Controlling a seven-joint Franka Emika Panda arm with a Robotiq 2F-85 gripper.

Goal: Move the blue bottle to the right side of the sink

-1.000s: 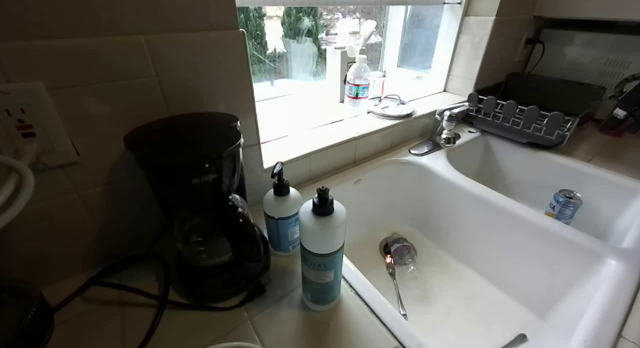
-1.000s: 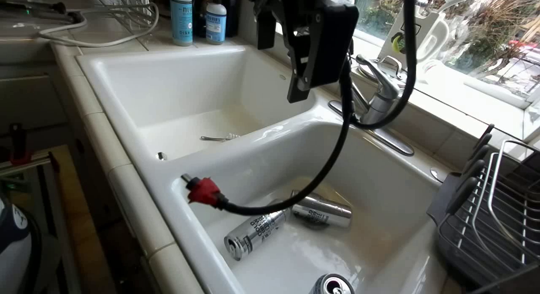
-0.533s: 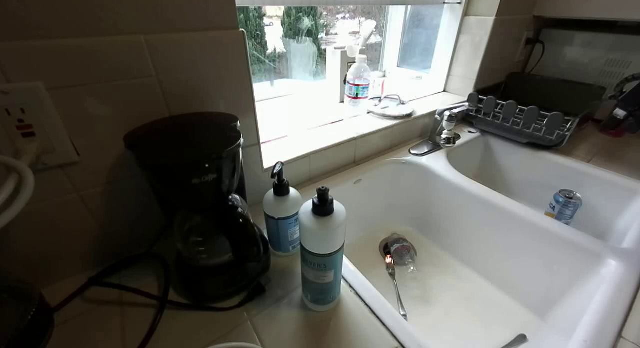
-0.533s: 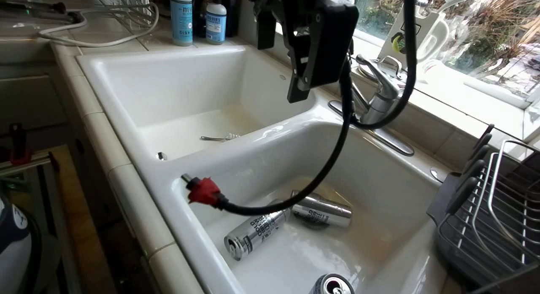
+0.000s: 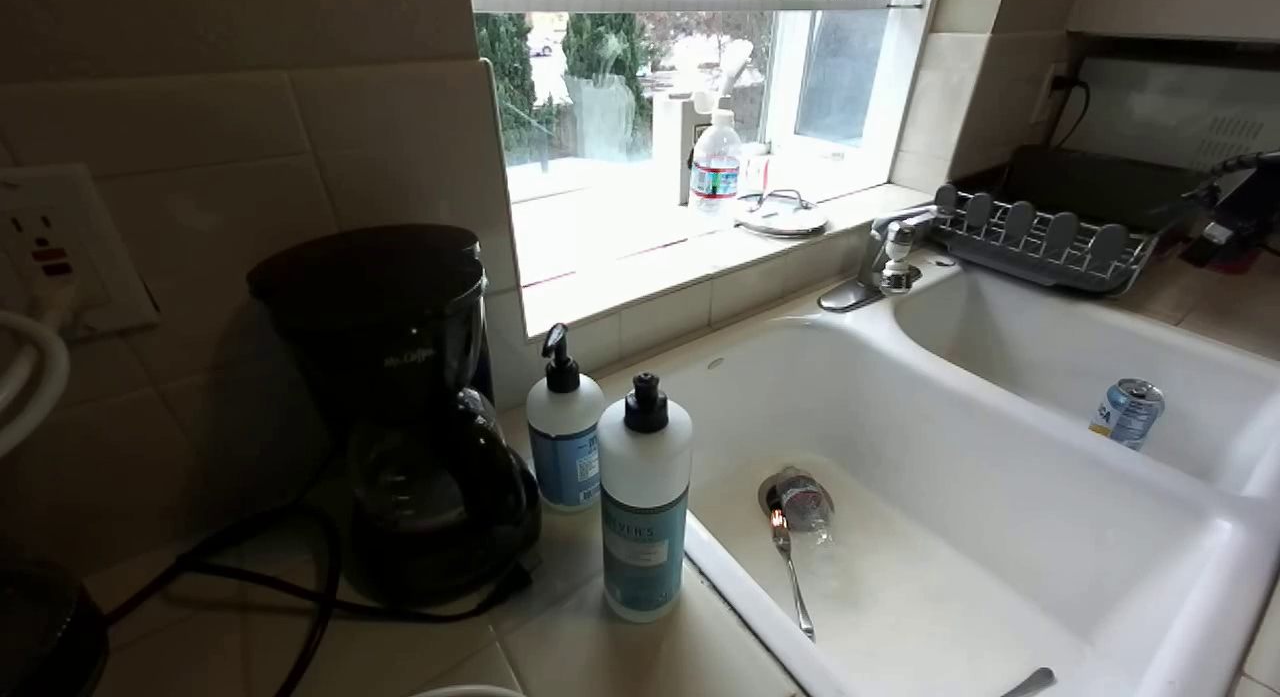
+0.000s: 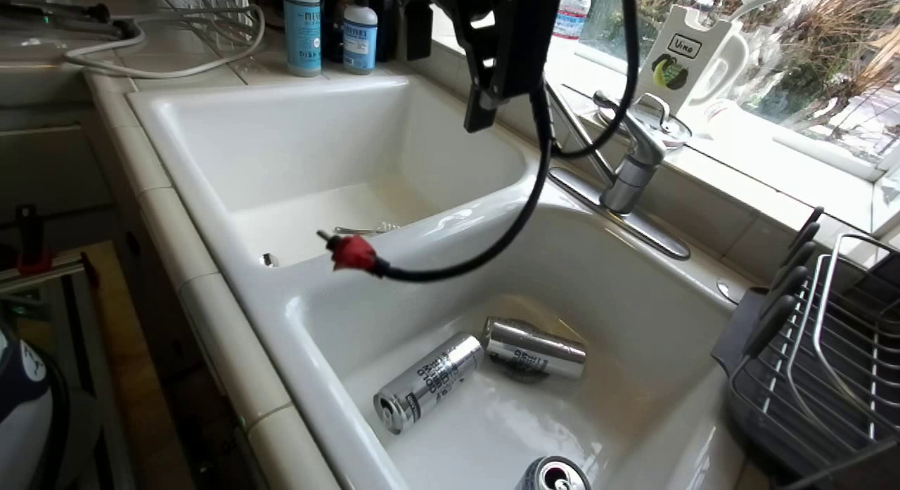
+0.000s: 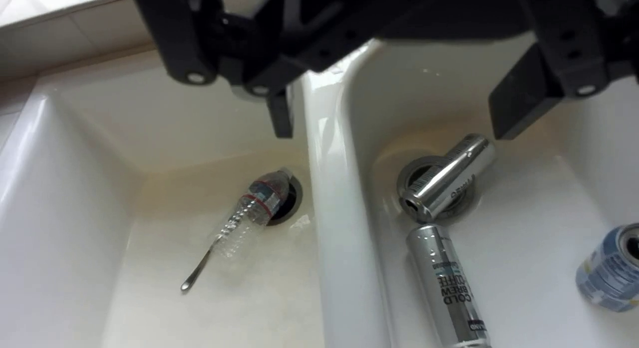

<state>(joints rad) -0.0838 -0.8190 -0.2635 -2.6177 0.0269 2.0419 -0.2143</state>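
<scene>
Toward the left in an exterior view, a pale cable (image 6: 169, 75) is looping over the tiled counter (image 6: 264, 68). Right of it the blue bottle (image 6: 303, 40), tall with a teal label, is standing upright on the counter just beside the white sink (image 6: 249, 286); both exterior views are showing it there. A shorter pump bottle (image 6: 360, 40) is standing upright near it. Farther right, a black cord (image 6: 422, 274) is dangling in front of the divider (image 6: 450, 228), and the gripper (image 7: 399, 111) is hanging above the sink, well apart from the blue bottle. It is hanging released, its fingers (image 7: 283, 116) standing wide apart in the wrist view. The faucet (image 6: 629, 184) is rising beyond, and a dish rack (image 6: 742, 325) is resting beside the sink at the right.

In the wrist view, from the left, a fork (image 7: 197, 273) and a clear plastic bottle (image 7: 267, 193) are lying overlapped, the bottle partly covering a drain (image 7: 295, 203). Across the divider, one silver can (image 7: 449, 178) is lying over a second drain (image 7: 458, 204), another silver can (image 7: 449, 283) is lying just beside it, and a blue-and-white can (image 7: 606, 268) is standing farther right.
</scene>
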